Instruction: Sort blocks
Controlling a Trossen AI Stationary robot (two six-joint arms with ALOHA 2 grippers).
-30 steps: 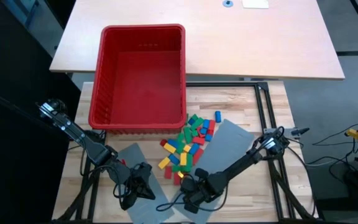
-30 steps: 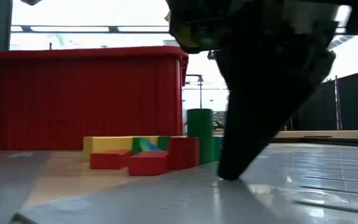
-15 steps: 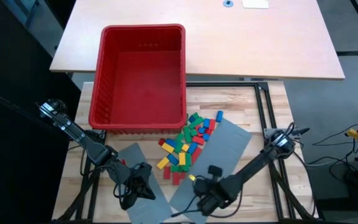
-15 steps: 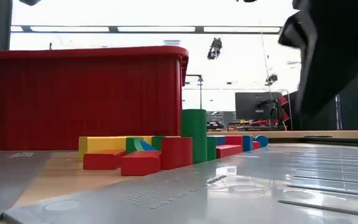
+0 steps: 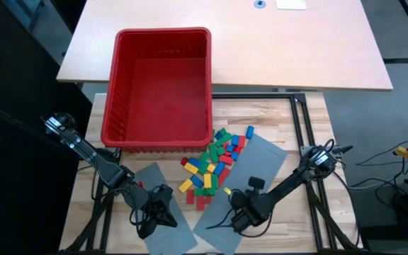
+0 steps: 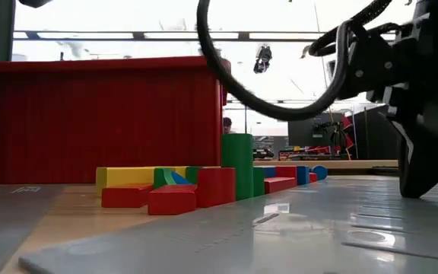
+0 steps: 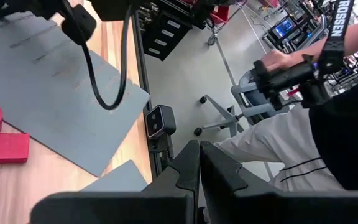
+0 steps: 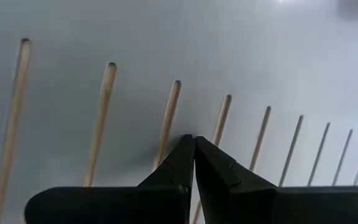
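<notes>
Your right gripper (image 8: 194,142) has its fingers pressed together with nothing between them, tips down on the grey slotted panel (image 5: 243,185) on the right side of the table; the wrist view shows the tips meeting between two of the panel's slots. Your left gripper (image 7: 199,148) is likewise pinched closed and empty, parked over the other grey panel (image 5: 163,234) at the near left. The blocks (image 5: 214,166) lie in a loose heap of red, green, blue and yellow on the wooden table (image 5: 296,134), just in front of the red bin (image 5: 160,85) and between the two panels, near your right gripper but apart from it.
</notes>
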